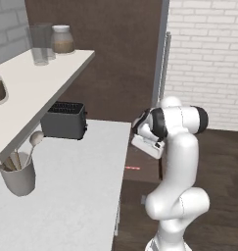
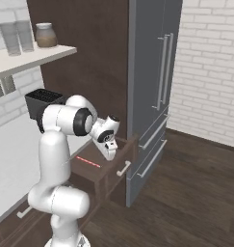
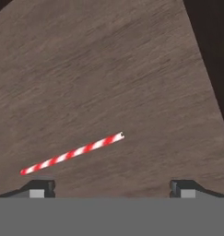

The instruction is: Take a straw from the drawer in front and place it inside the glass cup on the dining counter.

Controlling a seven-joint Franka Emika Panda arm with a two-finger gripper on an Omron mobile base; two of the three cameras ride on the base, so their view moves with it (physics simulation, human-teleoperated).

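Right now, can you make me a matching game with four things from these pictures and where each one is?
Things:
1. straw
2. toaster
3. claw
4. spoon pot

Places:
A. on the white worktop, at its front left
B. lying flat on the drawer floor
C. at the back of the white worktop, under the shelf
D. open, above the straw

Pairs: 1-B, 2-C, 3-D, 4-A
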